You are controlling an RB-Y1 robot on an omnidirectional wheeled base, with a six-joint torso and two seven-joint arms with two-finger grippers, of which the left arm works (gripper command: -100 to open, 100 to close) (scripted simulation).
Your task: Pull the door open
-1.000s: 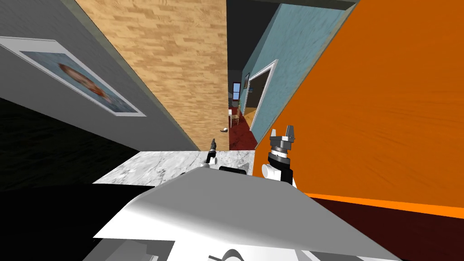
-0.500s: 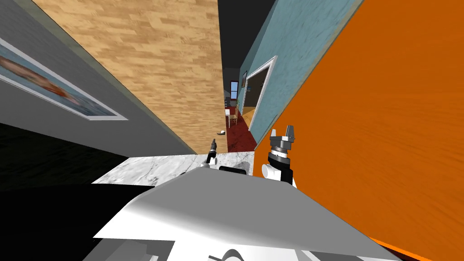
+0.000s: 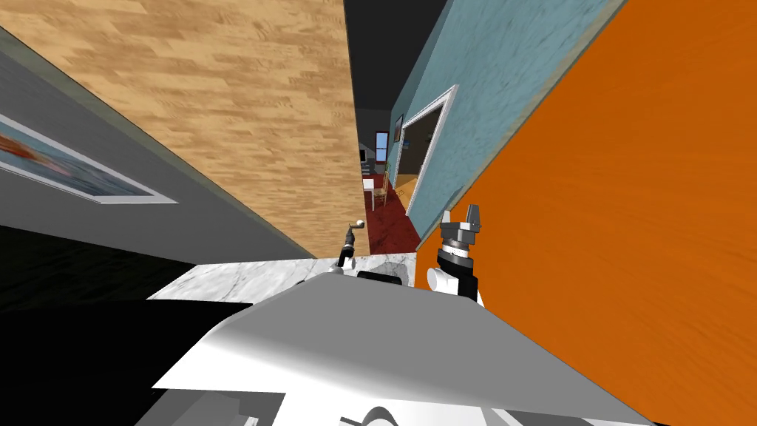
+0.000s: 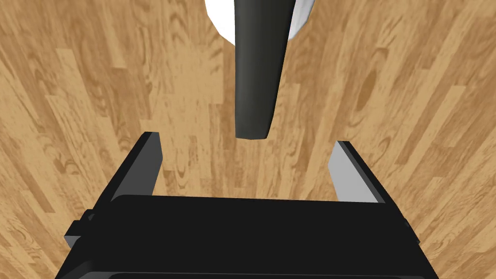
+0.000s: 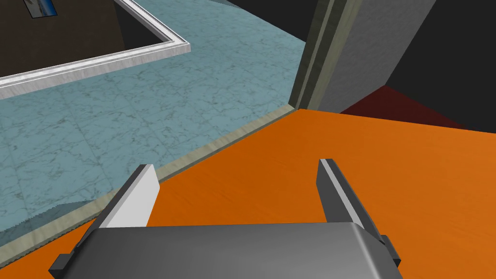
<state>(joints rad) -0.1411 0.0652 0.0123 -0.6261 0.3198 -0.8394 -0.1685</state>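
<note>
Wood-plank door [image 4: 97, 97] sat right ahead of my left claw [image 4: 246, 141], spread wide, gripping nothing; its dark lever handle [image 4: 254, 72] hung between the tips, touching neither. My right claw [image 5: 236, 164] also gaped, by the orange wall [image 5: 387, 160]. Narrow gap ran from the door's edge to the teal wall [image 3: 473, 89].

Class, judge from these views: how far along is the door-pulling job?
Done: the left gripper is at the dark lever handle of the wooden door. In hand: its open fingers frame the handle's tip without touching it. Left: shut on the handle and pull the door. The right gripper hangs open beside the orange wall.
</note>
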